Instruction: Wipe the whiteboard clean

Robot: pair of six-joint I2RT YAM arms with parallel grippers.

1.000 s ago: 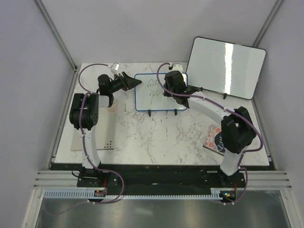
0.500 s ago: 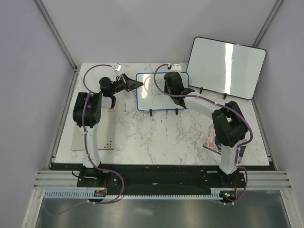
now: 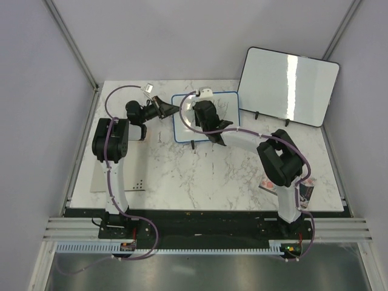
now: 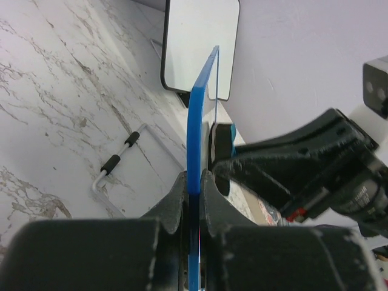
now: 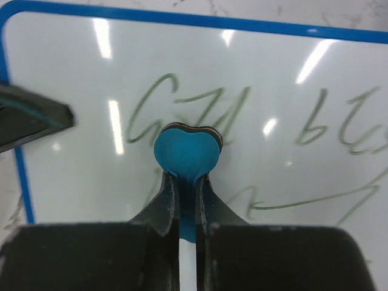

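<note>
Seen from overhead: the whiteboard (image 3: 230,124) stands near the back of the marble table (image 3: 200,176) on its little black feet, blue frame all round. My left gripper (image 3: 172,108) has its tip right at the board's left edge, jaws closed. My right gripper (image 3: 202,116) hangs over the left half of the white face — what it's pinching is hidden from up here. Bigger black-framed board (image 3: 288,85) leans at back right, just beside the small one.

White marble tbl (image 3: 182,176), plain grey walls (image 3: 182,36).
</note>
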